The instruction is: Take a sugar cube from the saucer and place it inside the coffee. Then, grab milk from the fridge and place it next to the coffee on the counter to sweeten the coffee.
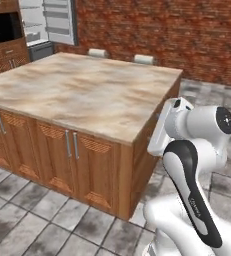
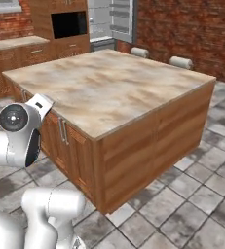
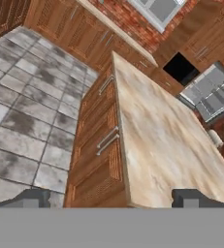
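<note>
The counter [image 1: 87,95] [image 2: 114,82] is a beige marble top on an island of brown cabinets, and its top is bare. In the hand view my gripper [image 3: 112,199] hovers open short of the near corner of the counter [image 3: 167,145], with nothing between its fingertips [image 3: 33,198]. Behind the island the fridge [image 1: 47,20] [image 2: 111,19] [image 3: 213,94] stands with its door open, grey shelves showing. The sugar cube, the saucer, the coffee and the milk are out of view.
A black microwave [image 1: 2,27] [image 2: 70,24] [image 3: 181,68] sits in the wooden wall unit beside the fridge. Two white stool tops [image 1: 98,52] [image 2: 180,62] stand along the island's far edge. Grey tiled floor surrounds the island; a brick wall runs behind it.
</note>
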You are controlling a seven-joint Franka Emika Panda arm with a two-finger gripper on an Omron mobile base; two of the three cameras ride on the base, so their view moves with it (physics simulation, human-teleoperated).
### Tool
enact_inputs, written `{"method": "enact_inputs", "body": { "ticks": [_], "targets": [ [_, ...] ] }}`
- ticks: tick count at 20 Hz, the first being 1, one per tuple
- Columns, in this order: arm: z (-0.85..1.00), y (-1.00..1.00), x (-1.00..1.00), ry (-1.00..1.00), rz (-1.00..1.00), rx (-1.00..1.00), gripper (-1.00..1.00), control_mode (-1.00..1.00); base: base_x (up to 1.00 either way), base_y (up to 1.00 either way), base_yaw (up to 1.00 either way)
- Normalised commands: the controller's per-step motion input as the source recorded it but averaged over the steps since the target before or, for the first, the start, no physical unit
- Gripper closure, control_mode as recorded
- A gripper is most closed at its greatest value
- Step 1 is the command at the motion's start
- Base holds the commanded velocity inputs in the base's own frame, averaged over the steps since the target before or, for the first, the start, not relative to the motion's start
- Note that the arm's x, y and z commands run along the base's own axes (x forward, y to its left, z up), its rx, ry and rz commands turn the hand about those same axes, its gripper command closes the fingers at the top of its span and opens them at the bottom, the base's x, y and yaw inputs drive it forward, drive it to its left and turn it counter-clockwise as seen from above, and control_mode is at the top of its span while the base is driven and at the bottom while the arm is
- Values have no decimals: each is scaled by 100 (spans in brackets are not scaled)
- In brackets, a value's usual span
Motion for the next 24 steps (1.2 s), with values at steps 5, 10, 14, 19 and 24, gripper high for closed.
{"method": "enact_inputs", "body": {
  "ticks": [5, 10, 14, 19, 24],
  "targets": [
    [0, 0, 0, 0, 0, 0, -100, 100, 42, 44, 51],
    [0, 0, 0, 0, 0, 0, -100, 100, 97, 79, 36],
    [0, 0, 0, 0, 0, 0, -100, 100, 100, 86, 29],
    [0, 0, 0, 0, 0, 0, -100, 100, 100, 88, 25],
    [0, 0, 0, 0, 0, 0, -100, 100, 100, 57, 19]
  ]
}}
